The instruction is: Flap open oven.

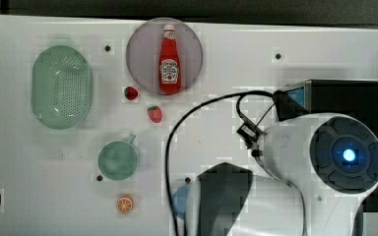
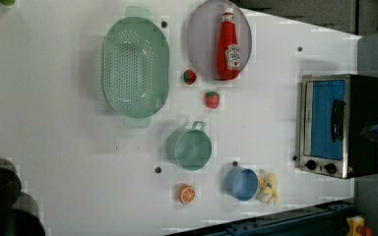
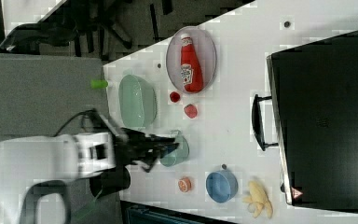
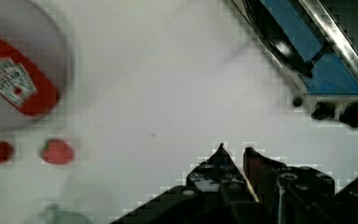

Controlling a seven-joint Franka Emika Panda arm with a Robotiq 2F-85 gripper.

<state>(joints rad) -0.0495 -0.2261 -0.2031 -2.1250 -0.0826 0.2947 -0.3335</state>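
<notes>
Evidently the black robot hand (image 4: 233, 151), fingertips nearly together and empty, hangs above the white worktop (image 4: 168, 93), short of the boxy silver-trimmed oven (image 2: 339, 125), whose blue glass door stays shut.

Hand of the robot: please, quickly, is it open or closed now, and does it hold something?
Hand: closed, the two fingertips nearly together, holding nothing. It hangs over bare table, apart from the oven, whose door is closed.

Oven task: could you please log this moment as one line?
oven: door shut | pincer: shut, empty, apart from handle | step: approach
</notes>
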